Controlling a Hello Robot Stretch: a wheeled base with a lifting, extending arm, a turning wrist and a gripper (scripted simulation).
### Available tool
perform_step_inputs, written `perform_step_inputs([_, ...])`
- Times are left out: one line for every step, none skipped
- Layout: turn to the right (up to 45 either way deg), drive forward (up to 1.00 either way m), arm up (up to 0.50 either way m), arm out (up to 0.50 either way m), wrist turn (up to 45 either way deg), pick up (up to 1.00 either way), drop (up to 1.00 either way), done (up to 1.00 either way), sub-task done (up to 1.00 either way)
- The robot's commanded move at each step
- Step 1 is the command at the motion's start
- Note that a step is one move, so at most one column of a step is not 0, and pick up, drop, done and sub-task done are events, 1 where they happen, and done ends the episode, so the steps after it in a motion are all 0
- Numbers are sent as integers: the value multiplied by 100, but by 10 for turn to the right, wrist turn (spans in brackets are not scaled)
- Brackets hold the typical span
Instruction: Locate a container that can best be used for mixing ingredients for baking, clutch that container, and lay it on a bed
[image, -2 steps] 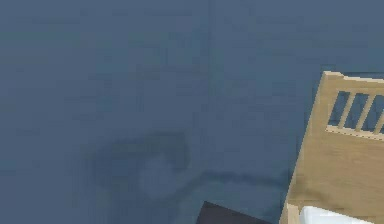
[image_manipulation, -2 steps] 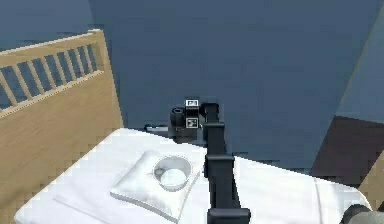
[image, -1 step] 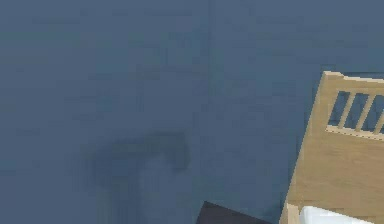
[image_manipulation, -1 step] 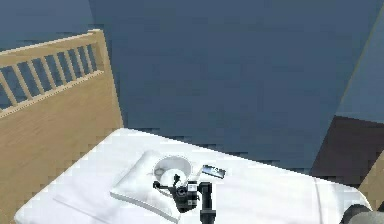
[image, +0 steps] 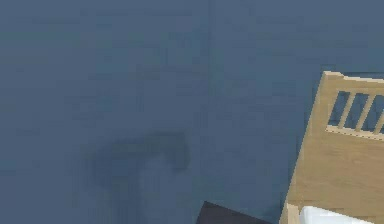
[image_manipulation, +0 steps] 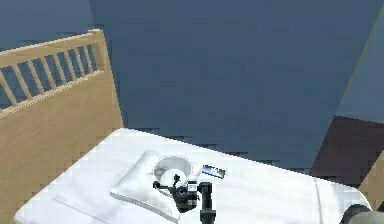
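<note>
Here, the arm (image_manipulation: 206, 203) rises as a dark square bar from the near edge of the arm side view, just right of the middle, reaching out over the white bed (image_manipulation: 270, 190). At its far end sit two small marked white squares, and to their left is the claw (image_manipulation: 168, 184), its thin fingers above a white pillow (image_manipulation: 132, 188). A white bowl (image_manipulation: 174, 164), round and pale inside, lies on that pillow just beyond the claw, its rim right by the fingers; whether they touch cannot be told. Because the bowl rests on the bedding at the claw's end, it cannot be told whether the claw has hold of anything, nor how its fingers stand. A small dark flat item (image_manipulation: 212, 172) lies on the mattress just right of the bowl. The bed's slatted wooden headboard (image_manipulation: 55, 105) stands at the left, against dark blue walls (image_manipulation: 240, 70). In the forward view, the headboard (image: 340, 150) shows at the right before a blue wall.
</note>
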Motion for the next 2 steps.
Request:
perform_step_inputs([0,0,10,0,0,0,0,0,0])
perform_step_inputs([0,0,34,0,0,0,0,0,0])
